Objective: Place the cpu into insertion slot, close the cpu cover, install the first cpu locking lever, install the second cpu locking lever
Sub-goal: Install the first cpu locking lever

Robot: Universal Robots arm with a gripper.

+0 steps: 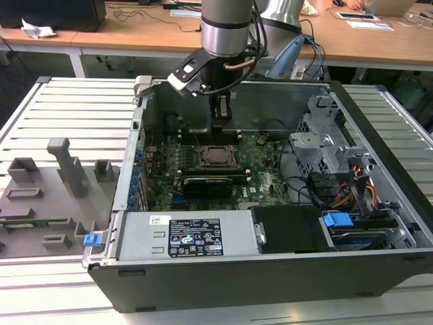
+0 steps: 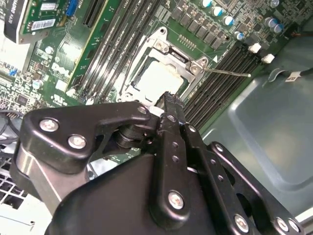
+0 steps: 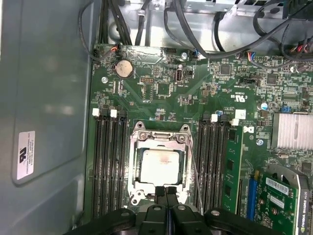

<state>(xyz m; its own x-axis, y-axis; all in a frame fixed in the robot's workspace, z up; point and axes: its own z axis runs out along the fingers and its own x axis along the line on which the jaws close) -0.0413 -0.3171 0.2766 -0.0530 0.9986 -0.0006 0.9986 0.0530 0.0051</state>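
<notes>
Bench point(image 1: 67, 101): a slatted grey top. It carries everything and the arm reaches down over it.
Holders point(image 1: 65, 166): grey printed blocks at the exterior view's left, well apart from the work. They are probably there to keep parts at known spots.
Case point(image 1: 270, 277): lies on its side with the panel off, so the board point(image 1: 264, 169) faces up toward the arm.
Memory slots point(image 3: 107, 161): long black rows on both sides of the socket, which leaves little room to work.
Gripper point(image 3: 166, 190): fingers pressed together with nothing between them. The tip is at the near edge of the cover, where it can act as one narrow pushing point rather than a clamp.
Cpu point(image 3: 159, 166): lies flat in the slot point(image 3: 134, 198), its pale metal top showing through the cover's window.
Cover point(image 3: 159, 138): the silvery frame lies down around the cpu and appears to pin it by the edges. I cannot tell whether the gripper touches it.
Lever point(image 2: 227, 72): a thin wire beside the socket, angled out over the memory slots. It looks unlatched.
Drive cage point(image 1: 325, 135): grey metal at the exterior view's right, clear of the arm.
Cables point(image 1: 358, 189): bundled below the cage, away from the socket.
</notes>
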